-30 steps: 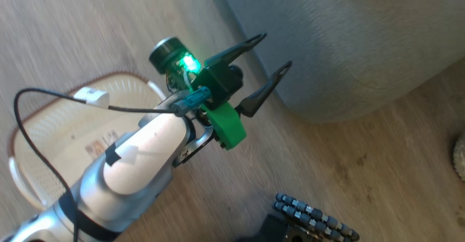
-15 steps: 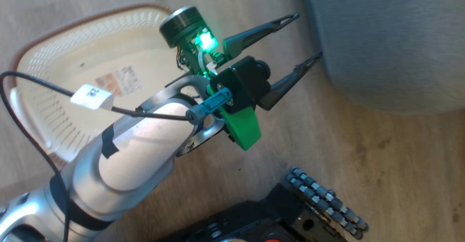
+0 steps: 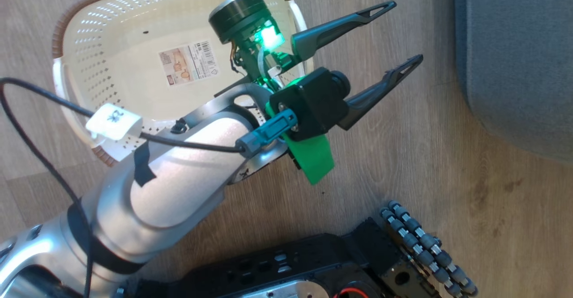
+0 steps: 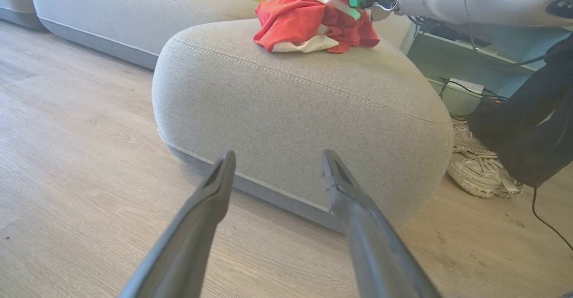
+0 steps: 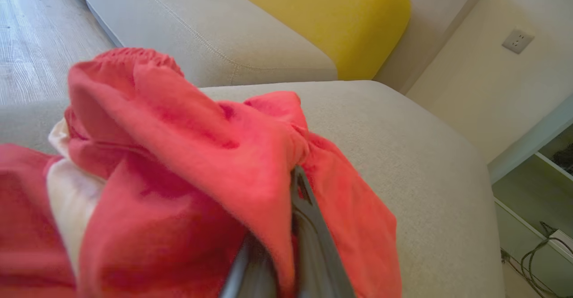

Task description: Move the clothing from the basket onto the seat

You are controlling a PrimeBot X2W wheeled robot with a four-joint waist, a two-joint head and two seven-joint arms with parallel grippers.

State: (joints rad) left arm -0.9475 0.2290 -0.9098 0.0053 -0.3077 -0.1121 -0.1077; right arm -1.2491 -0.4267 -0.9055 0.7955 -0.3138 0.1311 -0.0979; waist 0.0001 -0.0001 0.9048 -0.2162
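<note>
Clothing [image 4: 309, 18] heaped on seat [image 4: 291, 110], twelve o'clock in left wrist view; right gripper [image 5: 293, 186] pinches a fold; left gripper [image 3: 403, 31] wide, empty. Risk: fabric snagging a finger at release drags the heap off.

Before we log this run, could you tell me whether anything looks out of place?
Nothing spilled or damaged. The clothing sits bunched on the seat, one fold caught in the shut right gripper; the basket stands upright, empty.
</note>
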